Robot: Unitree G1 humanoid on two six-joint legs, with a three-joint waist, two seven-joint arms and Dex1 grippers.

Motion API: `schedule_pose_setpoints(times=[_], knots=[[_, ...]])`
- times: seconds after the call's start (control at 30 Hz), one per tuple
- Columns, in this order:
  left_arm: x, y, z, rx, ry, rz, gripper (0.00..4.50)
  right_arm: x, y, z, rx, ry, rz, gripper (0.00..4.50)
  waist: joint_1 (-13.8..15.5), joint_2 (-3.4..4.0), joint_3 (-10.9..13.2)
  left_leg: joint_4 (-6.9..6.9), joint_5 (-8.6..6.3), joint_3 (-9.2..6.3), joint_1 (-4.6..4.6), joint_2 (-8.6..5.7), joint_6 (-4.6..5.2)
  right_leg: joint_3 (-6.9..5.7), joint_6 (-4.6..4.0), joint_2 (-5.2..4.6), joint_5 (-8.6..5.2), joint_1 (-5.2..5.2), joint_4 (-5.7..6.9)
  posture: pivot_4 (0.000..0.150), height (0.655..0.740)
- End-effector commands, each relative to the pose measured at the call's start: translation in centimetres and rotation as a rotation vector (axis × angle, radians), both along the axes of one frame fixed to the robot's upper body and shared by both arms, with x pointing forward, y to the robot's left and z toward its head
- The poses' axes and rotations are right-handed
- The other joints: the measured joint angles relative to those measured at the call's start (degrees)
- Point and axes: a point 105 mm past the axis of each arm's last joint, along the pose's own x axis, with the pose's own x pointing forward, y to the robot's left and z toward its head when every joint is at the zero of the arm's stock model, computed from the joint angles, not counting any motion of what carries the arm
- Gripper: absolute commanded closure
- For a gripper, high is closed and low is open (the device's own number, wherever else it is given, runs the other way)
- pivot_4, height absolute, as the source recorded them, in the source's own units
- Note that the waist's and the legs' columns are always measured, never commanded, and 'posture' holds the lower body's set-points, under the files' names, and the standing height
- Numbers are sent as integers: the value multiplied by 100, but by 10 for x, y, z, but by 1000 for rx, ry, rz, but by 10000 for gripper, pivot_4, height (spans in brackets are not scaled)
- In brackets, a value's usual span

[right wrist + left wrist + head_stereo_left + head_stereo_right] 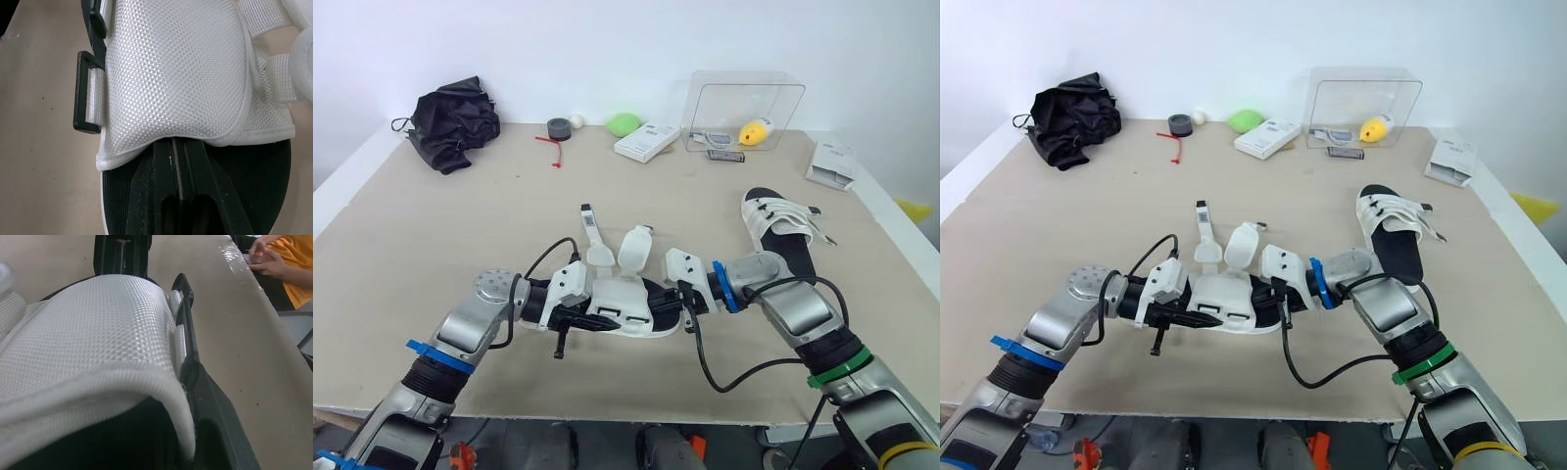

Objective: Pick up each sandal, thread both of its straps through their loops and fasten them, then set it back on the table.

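A white-strapped sandal with a black sole [628,311] lies crosswise near the table's front, between my two grippers. Its two straps [591,233] [634,249] are loose and point toward the table's far side. In the wrist views its black loops [87,94] [185,298] stand bare beside the white upper [98,333]. My left gripper [583,315] is shut beside the sandal's loops. My right gripper [678,302] has its fingers [178,196] pressed together, the tips tucked under the upper [176,68]. The second sandal [781,231] lies at the right with its straps across the foot.
At the back are a black crumpled cloth [455,122], a tape roll [559,128], a green object [624,124], a white box [646,142] and a clear box [744,110] with a yellow item. A white packet [830,163] lies far right. A seated person [286,257] is beyond the table's edge.
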Motion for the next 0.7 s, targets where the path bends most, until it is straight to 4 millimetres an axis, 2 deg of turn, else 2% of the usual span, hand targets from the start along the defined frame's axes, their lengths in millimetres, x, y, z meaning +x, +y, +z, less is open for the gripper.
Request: schedule_pose_setpoints(times=[0.03,0.37,0.47,0.63,0.7], knots=[[-2,4,7,-8,-16,3,45000,-3,-24,-44,-158,124,-78,44710,0,2,-2,0,0,0,1,1,0,0,-5,0,0,0,0,1500,7400],[1,10,7,0,-28,26,45000,-5,-21,-41,-146,142,-61,44710,1,2,-2,-1,0,0,2,3,0,0,-6,-1,2,-1,0,1500,7400],[6,11,8,1,-39,45,35857,-4,-20,-40,-143,140,-60,45000,1,2,-3,-3,0,-1,2,3,0,0,-6,0,2,-2,0,1500,7400],[7,11,10,-9,-27,49,10976,-4,-20,-37,-137,141,-59,45000,3,3,-6,-2,0,-1,4,6,0,-1,-23,-4,-7,-1,0,1500,7400],[7,12,10,-10,-26,52,3349,-5,-20,-37,-137,142,-59,45000,2,2,-6,-1,0,0,4,5,1,1,-23,-8,-7,-1,0,1500,7400]])
